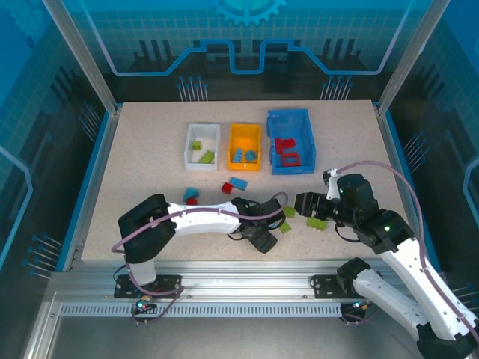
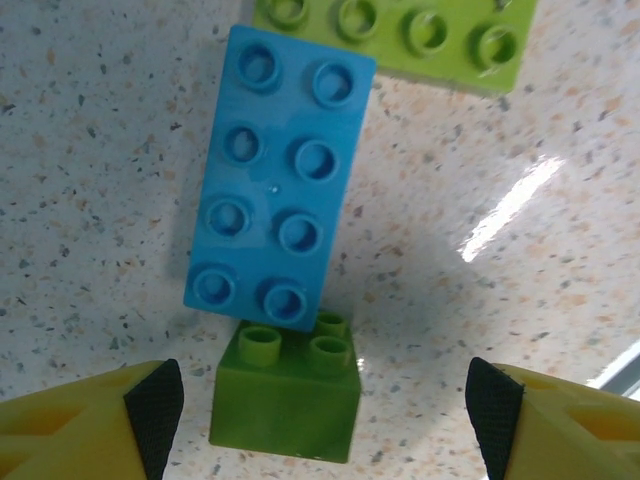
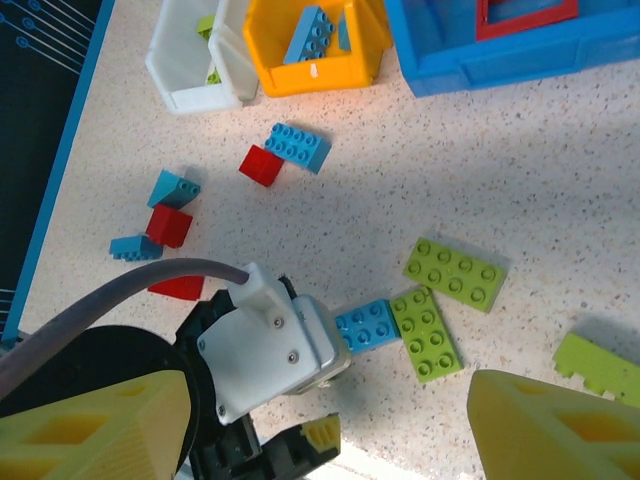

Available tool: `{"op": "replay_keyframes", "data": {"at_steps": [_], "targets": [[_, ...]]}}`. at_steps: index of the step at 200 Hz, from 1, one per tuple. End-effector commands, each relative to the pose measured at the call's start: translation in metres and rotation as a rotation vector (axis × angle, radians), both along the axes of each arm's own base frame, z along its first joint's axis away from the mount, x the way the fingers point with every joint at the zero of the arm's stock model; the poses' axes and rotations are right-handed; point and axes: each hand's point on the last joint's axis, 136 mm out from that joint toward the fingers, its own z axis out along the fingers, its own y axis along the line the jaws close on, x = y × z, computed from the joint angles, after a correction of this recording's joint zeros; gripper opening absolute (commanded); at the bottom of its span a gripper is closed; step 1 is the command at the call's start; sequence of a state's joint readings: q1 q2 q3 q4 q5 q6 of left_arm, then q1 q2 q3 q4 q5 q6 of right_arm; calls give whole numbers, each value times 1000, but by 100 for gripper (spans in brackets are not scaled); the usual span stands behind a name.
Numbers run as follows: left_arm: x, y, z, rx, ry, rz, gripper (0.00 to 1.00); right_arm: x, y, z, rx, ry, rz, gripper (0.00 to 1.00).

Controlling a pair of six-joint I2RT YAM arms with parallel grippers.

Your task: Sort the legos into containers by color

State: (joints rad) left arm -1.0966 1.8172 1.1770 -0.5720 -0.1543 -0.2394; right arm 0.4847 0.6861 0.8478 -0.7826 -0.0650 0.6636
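At near edge of table (image 1: 135, 172): small green brick (image 2: 285, 400), butted against a blue brick (image 2: 275, 170).
Left gripper (image 2: 325, 410): hung open astride the green brick.
Right gripper (image 3: 325, 425): released, held nothing.
Grasp: best closed squarely, clear of the blue; likely bound for white bin (image 1: 188, 146).

From above and behind, the top camera takes in the whole speckled beige table (image 1: 135, 164). The left wrist camera looks closely down on a light blue studded plastic brick (image 2: 275, 180); the right one shares this brick (image 3: 368, 325) from higher.
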Motion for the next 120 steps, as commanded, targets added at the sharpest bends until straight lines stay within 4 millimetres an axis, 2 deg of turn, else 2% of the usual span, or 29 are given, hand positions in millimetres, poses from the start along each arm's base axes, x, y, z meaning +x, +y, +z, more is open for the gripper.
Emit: {"op": "replay_keyframes", "data": {"at_steps": [1, 25, 54, 70, 96, 120], "targets": [[4, 6, -1, 33, -27, -25, 79, -12, 3, -4, 22, 45, 21, 75], [3, 5, -12, 27, -16, -17, 74, -11, 4, -5, 19, 51, 23, 75], [4, 2, -21, 32, 0, -8, 46, -11, 2, -8, 13, 57, 14, 75], [5, 3, -21, 33, -9, 1, 41, -11, 1, -9, 9, 59, 10, 75], [7, 7, -5, 22, -34, 21, 36, -11, 0, -10, 2, 57, 9, 75], [12, 17, 25, -34, -47, 79, 34, -8, 11, -3, 28, 33, 58, 74]]}}
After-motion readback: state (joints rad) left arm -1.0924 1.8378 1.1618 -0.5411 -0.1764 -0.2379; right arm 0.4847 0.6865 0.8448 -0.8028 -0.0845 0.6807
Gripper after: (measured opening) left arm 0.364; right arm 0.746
